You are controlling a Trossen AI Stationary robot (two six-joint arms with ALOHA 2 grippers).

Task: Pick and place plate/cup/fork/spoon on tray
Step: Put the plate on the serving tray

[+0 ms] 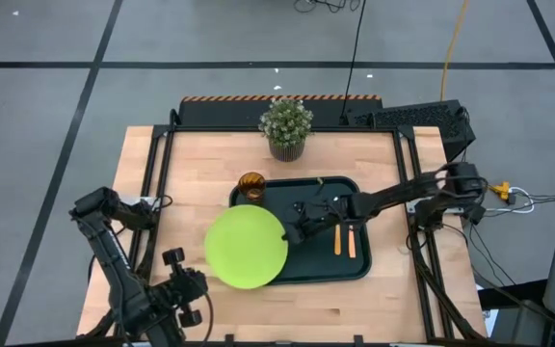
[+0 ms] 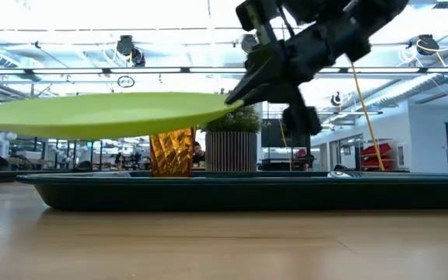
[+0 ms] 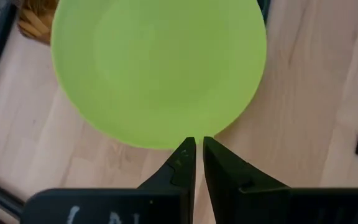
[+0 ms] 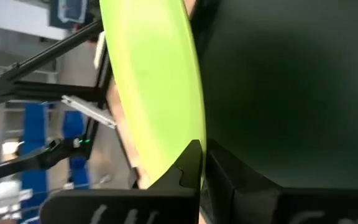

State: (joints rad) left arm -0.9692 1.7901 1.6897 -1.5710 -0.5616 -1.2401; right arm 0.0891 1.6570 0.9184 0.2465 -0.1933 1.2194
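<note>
Low view: we see the right gripper (image 2: pixel 236 97) with jaws clamped on the plate's (image 2: pixel 103 114) rim, lifting it above the tray (image 2: pixel 255 190). Left wrist view: the left gripper's (image 3: pixel 197 155) jaws sit closed, empty, beside the plate.

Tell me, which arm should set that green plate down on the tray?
The right. Its gripper already pinches the plate by the rim, lifted above the tray. The left gripper waits at the table's near edge, shut on nothing.
</note>
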